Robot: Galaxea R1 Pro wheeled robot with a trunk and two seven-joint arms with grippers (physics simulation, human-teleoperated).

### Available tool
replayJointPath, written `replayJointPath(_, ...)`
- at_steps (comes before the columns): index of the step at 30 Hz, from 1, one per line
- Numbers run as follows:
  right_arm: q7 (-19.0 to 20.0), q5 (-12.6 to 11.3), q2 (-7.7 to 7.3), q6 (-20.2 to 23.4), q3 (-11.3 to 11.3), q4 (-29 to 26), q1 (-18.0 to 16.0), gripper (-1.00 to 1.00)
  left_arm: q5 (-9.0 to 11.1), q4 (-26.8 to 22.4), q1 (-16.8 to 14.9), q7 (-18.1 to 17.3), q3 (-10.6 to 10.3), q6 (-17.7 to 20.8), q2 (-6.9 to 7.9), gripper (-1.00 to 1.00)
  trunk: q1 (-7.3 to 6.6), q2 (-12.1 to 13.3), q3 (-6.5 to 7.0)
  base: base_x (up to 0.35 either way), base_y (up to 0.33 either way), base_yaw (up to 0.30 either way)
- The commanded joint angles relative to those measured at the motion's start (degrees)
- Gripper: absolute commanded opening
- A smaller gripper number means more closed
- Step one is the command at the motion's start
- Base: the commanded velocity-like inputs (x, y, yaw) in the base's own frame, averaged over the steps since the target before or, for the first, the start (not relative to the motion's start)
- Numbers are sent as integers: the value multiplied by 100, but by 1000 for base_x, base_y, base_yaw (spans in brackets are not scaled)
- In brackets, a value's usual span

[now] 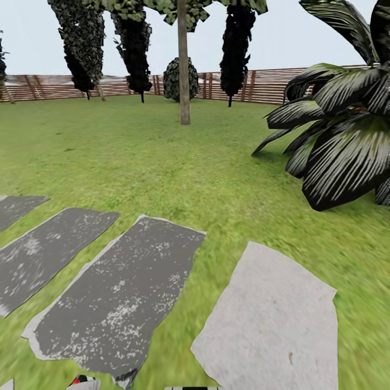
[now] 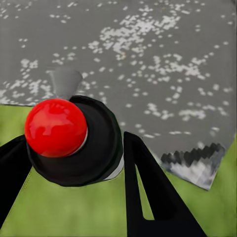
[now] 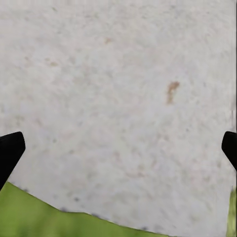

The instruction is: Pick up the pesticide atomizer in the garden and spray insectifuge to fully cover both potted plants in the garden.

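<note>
The pesticide atomizer [image 2: 74,143], a black body with a glossy red ball on top, sits between the two black fingers [image 2: 148,192] of my left gripper [image 2: 74,165], which is shut on it. It hangs over a dark speckled paver [image 2: 148,59] and the grass at its edge. A bit of red and black from the atomizer [image 1: 82,380] peeks in at the bottom of the head view. My right gripper [image 3: 118,148] is open, its fingertips [image 3: 10,150] far apart above a pale stone paver [image 3: 118,89]. The potted plants are out of view.
Dark grey pavers [image 1: 116,300] and a pale one [image 1: 276,319] lie in the lawn [image 1: 162,162] just ahead. A large palm [image 1: 341,130] spreads at the right. A thin trunk [image 1: 184,70], dark trees and a round bush [image 1: 181,80] stand before the slatted fence [image 1: 260,85].
</note>
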Motion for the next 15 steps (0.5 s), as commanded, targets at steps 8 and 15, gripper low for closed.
replayJointPath(8,-13,36,-4,-24,-298,6,-2,100,46,5,1,-12,-18,-17,5,-100,-21,10,235,0,0,0)
replayJointPath(15,-14,33,132,-21,-307,-1,-2,100,42,5,1,-12,-18,-17,-2,-100,-40,19,396,0,0,6)
